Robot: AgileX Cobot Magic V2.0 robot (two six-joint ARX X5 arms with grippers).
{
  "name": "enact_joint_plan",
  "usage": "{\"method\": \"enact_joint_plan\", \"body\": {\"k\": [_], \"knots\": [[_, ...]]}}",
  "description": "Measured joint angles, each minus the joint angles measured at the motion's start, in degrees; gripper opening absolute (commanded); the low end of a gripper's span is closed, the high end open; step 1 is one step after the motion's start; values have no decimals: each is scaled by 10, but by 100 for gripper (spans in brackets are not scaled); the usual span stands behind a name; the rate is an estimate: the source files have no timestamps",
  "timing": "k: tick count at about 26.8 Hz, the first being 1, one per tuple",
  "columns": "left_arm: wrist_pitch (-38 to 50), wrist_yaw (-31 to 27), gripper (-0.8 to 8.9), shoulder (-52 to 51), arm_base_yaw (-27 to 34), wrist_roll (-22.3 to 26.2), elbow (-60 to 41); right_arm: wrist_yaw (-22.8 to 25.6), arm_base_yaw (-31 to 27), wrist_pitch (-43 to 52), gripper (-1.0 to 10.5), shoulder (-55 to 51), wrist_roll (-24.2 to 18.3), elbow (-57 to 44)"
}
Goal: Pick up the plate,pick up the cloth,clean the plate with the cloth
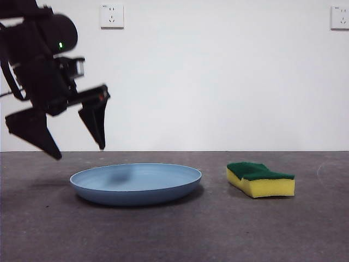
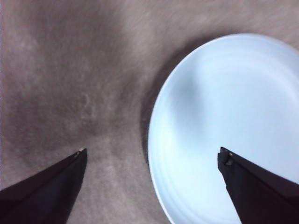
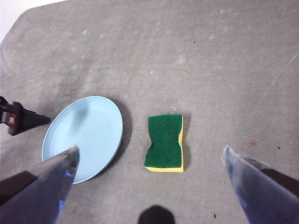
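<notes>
The light-blue plate (image 1: 136, 183) lies flat on the grey table, left of centre in the front view. My left gripper (image 1: 79, 150) hangs open above the plate's left edge, one jaw over the plate (image 2: 224, 126) and the other over bare table. The cloth, a yellow sponge with a dark green top (image 1: 260, 179), rests on the table to the plate's right, a gap between them. My right gripper (image 3: 149, 156) is open and high above the table, looking down on the cloth (image 3: 164, 143) and the plate (image 3: 84, 137); it holds nothing.
The grey table surface (image 1: 174, 234) runs back to a white wall with two sockets (image 1: 112, 16). Bare table lies in front of the plate and right of the sponge. The left arm's jaw tip (image 3: 21, 119) shows at the edge of the right wrist view.
</notes>
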Motion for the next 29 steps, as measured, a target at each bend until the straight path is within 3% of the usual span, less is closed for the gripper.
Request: {"method": "enact_joint_plan", "body": {"k": [20, 21, 23, 24, 29], "knots": [[22, -3, 460, 72, -25, 9, 5, 0, 0, -5, 535, 0, 0, 0], [22, -3, 391, 72, -26, 10, 6, 0, 0, -8, 535, 0, 0, 0], [19, -5, 65, 73, -29, 11, 6, 0, 0, -11, 535, 0, 0, 0], [17, -5, -10, 73, -29, 12, 6, 0, 0, -12, 535, 0, 0, 0], [16, -4, -8, 76, -33, 22, 5, 0, 0, -12, 535, 0, 0, 0]]}}
